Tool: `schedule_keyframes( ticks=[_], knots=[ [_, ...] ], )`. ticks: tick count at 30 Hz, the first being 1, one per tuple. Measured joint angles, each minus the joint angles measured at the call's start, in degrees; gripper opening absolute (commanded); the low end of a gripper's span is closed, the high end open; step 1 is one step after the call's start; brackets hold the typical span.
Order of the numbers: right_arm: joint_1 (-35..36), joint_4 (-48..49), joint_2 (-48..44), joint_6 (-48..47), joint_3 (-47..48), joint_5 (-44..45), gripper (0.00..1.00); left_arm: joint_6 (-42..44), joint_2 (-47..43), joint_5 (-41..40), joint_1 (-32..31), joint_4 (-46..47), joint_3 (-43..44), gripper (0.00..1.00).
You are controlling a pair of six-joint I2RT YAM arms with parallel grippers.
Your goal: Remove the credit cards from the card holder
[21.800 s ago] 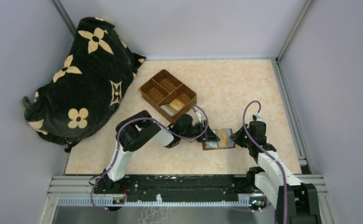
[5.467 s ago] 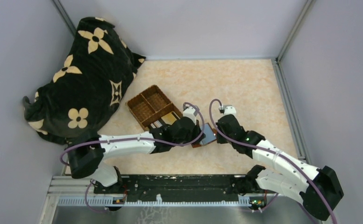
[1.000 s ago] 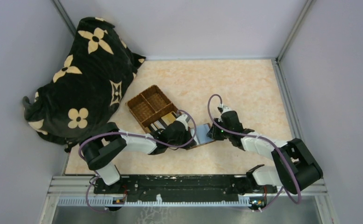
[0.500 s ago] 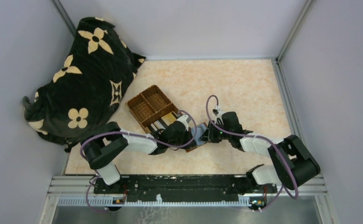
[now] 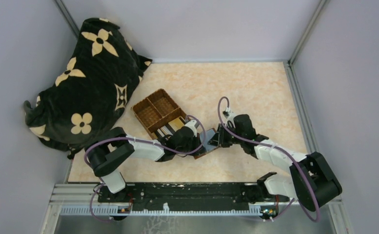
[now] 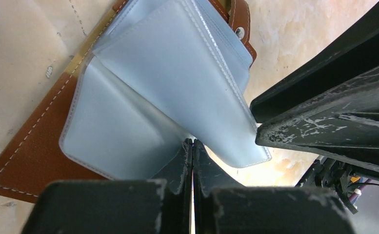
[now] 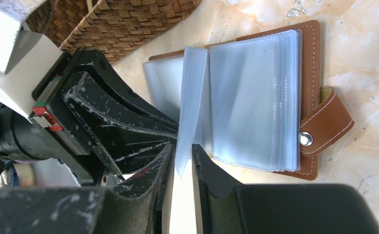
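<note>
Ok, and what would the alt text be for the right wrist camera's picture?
An open brown card holder lies on a marbled table, its clear plastic sleeves fanned, one standing up between the right fingers, slightly parted. The black left fingers reach in from the left, below a wicker basket.

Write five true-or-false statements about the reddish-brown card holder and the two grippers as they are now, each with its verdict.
1. The reddish-brown leather card holder lies open on the beige marbled table. True.
2. The left gripper has its fingers spread wide. False: they are shut together.
3. A clear plastic sleeve stands up in the gap between the fingers of the right gripper. True.
4. The card holder sits inside the woven wicker basket. False: it lies on the table beside the basket.
5. The holder's snap strap is fastened. False: it lies undone at the holder's edge.
</note>
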Motion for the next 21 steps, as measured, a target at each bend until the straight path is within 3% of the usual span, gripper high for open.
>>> schedule_keyframes(
  ticks=[6, 21],
  knots=[
    [0.0, -1.1, 0.4, -0.4, 0.8, 0.6, 0.21, -0.2, -0.1, 0.1, 0.0, 0.7, -0.5, 0.0],
    [-1.6, -9.7, 2.4, -3.3, 3.9, 13.0, 0.21, -0.2, -1.4, 0.1, 0.0, 1.0, -2.1, 0.0]
  ],
)
